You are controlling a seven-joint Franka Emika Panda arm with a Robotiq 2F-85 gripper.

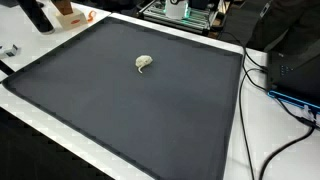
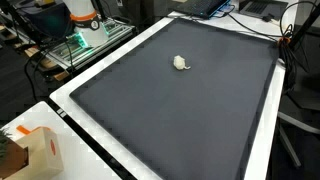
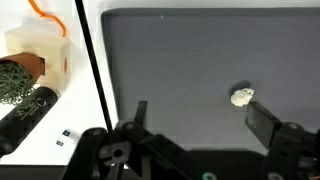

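A small crumpled off-white lump (image 1: 144, 63) lies alone on a dark grey mat (image 1: 110, 110), somewhat behind the mat's middle; it also shows in an exterior view as the lump (image 2: 181, 63). In the wrist view my gripper (image 3: 200, 118) hangs above the mat, open, with nothing between its fingers. The lump (image 3: 241, 96) sits just beyond the tip of the right finger (image 3: 262, 120), apart from it. The left finger (image 3: 140, 110) stands far to the other side. I do not see the gripper in either exterior view.
The mat (image 2: 200, 120) covers most of a white table (image 2: 65, 110). Black cables (image 1: 245, 120) trail along one table edge. A box with orange marks (image 3: 35, 50), a green plant-like thing (image 3: 15, 82) and a thin black cable (image 3: 90, 60) lie beside the mat. A rack of electronics (image 1: 185, 12) stands behind.
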